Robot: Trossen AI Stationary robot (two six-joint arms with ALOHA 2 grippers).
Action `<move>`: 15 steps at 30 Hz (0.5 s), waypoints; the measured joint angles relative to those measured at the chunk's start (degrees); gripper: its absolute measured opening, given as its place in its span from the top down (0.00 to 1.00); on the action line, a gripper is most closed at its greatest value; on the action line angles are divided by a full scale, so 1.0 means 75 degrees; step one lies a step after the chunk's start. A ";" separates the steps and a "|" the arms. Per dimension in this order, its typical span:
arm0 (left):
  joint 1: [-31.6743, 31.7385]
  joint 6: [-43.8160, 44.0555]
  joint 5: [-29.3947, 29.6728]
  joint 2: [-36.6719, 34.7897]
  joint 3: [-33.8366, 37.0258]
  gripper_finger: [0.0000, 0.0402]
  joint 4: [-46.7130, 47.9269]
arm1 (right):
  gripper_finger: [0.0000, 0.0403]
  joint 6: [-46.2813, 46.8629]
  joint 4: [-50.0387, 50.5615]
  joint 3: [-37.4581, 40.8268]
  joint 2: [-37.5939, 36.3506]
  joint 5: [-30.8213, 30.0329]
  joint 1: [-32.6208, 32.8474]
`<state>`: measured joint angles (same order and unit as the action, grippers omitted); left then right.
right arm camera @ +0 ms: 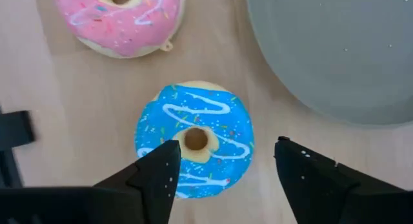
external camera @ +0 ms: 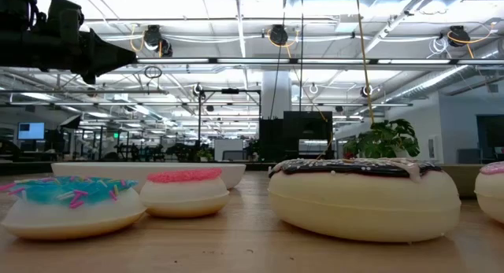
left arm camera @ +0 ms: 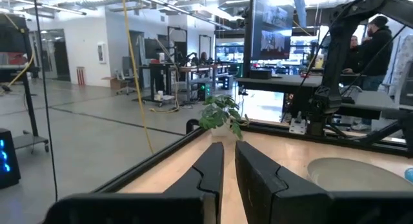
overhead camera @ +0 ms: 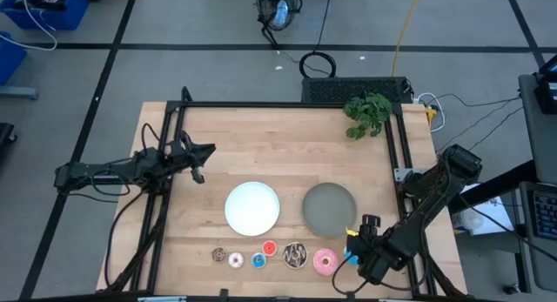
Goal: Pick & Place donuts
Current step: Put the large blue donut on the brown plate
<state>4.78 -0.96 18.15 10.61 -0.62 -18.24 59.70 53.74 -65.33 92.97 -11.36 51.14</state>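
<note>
The donuts lie flat in a row near the table's near edge: tiny brown [overhead camera: 219,255], white [overhead camera: 236,260], blue [overhead camera: 258,261] and red [overhead camera: 269,248] ones, then the dark sprinkled donut [overhead camera: 295,256] and the pink donut [overhead camera: 325,261]. The large blue donut [right arm camera: 195,140] lies right of the pink donut [right arm camera: 119,17], mostly hidden under my right arm in the high view. My right gripper [right arm camera: 226,156] is open, pointing down over the blue donut, one finger over its edge and one beside it; I see no touch. My left gripper [overhead camera: 198,167] waits shut at the table's left, holding nothing.
A grey plate [overhead camera: 329,206] sits just beyond the blue donut, with a white plate [overhead camera: 252,206] to its left. A green plant [overhead camera: 367,113] stands at the far right corner. Bare wood lies between the plates and the far edge. Black frame rails run along both sides.
</note>
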 joint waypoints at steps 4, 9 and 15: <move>0.0000 -0.0010 0.0000 0.0000 0.0000 0.89 0.0006 | 0.40 0.0003 -0.0332 0.0345 0.0003 0.0150 0.0012; 0.0002 -0.0030 0.0002 0.0000 0.0000 0.89 0.0006 | 0.40 -0.0115 -0.0903 0.0817 0.0003 0.0147 -0.0023; 0.0000 -0.0024 0.0000 0.0000 0.0000 0.89 0.0006 | 0.40 -0.0081 -0.1848 0.1531 0.0003 0.0212 -0.0144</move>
<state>4.78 -1.15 18.15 10.61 -0.62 -18.20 59.09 39.88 -53.85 92.99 -9.77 50.06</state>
